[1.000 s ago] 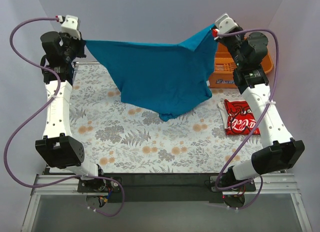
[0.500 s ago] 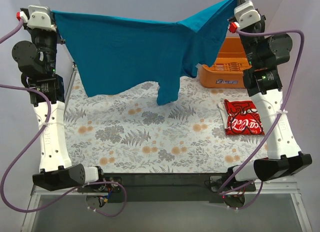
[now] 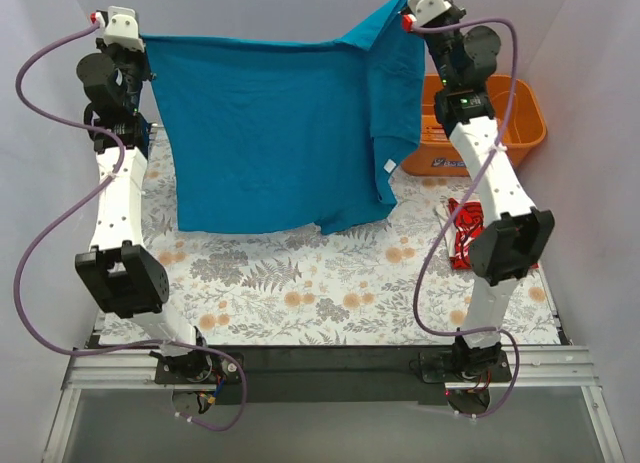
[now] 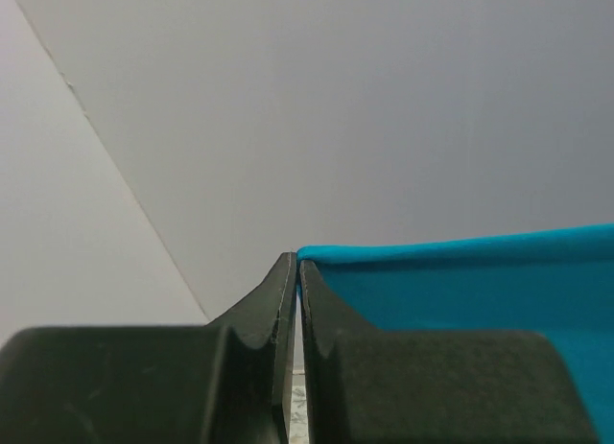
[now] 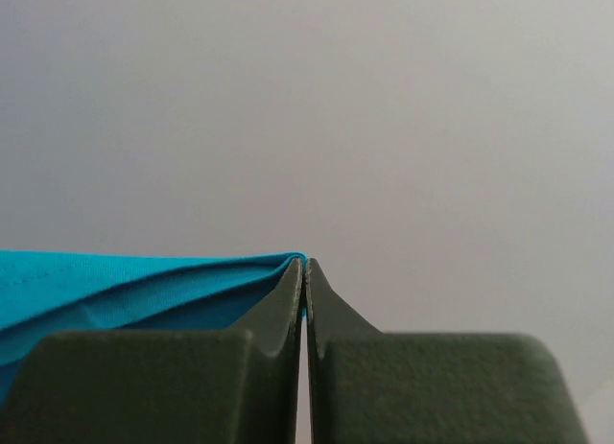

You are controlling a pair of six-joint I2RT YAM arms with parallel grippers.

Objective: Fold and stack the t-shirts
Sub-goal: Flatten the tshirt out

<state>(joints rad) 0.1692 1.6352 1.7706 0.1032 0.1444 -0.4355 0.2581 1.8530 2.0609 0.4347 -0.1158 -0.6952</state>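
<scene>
Top external view: at far left, the left fingers, raised high, are pinched shut on one upper corner of the teal-blue t-shirt. This shirt hangs spread like a curtain between the two arms, its lower edge dropping toward the floral table. At upper right, the right fingers are clamped shut on the shirt's other upper corner. Behind the right arm sits an orange basket. A red t-shirt lies on the table's right side, partly hidden by that arm.
</scene>
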